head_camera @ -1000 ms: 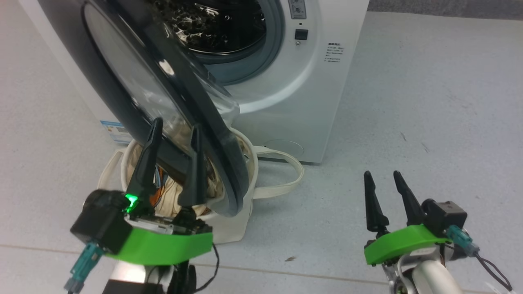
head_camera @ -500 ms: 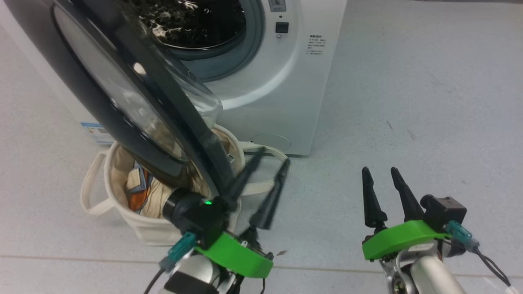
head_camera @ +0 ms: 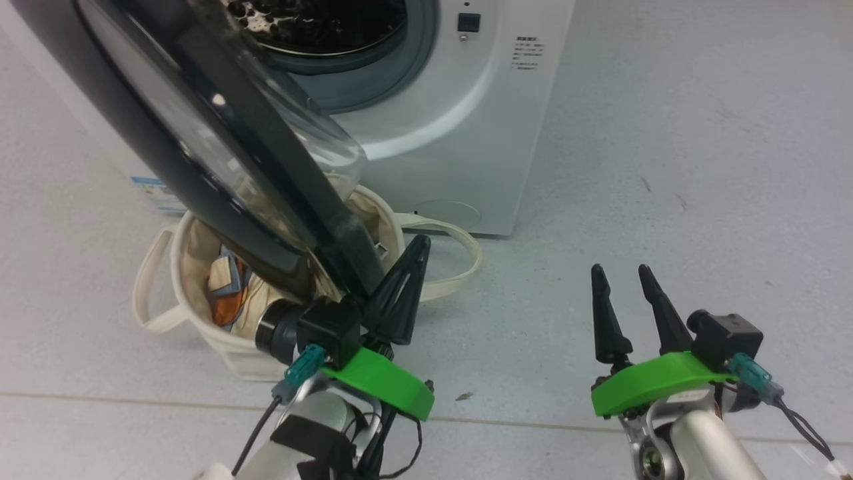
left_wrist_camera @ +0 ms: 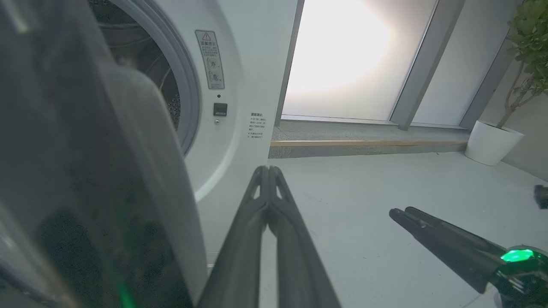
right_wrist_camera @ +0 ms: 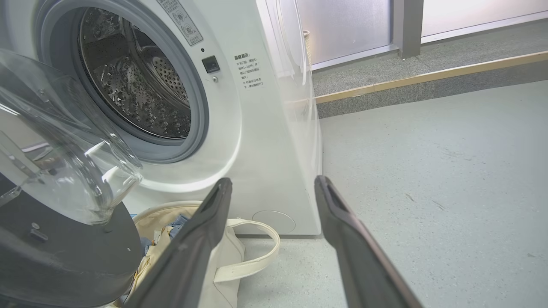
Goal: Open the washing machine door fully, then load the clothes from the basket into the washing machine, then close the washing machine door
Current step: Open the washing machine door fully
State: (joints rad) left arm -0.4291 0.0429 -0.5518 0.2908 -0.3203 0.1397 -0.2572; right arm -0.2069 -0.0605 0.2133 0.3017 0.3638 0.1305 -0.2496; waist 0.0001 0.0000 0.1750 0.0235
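My left gripper (head_camera: 418,244) sits low in the centre of the head view, fingers pressed together on nothing. A second ago it stood spread at the lower left, over the basket's mouth; half a second ago it was already out here, blurred and still spread. In the left wrist view its closed fingers (left_wrist_camera: 268,170) point up the middle. My right gripper (head_camera: 621,272) is at the lower right, spread and empty as before.

Just left of my left gripper stands the basket (head_camera: 225,352), its mouth no longer covered by my fingers. The clothes (head_camera: 224,293) lie inside it, cream, blue and orange showing. The washing machine door (head_camera: 313,200) hangs partly open over the basket, its lower rim just beside my left fingers; I cannot tell whether they touch. Behind it, at the top of the frame, is the washing machine (head_camera: 453,133) with its open drum (head_camera: 320,27). The whole view has shifted a little since earlier.
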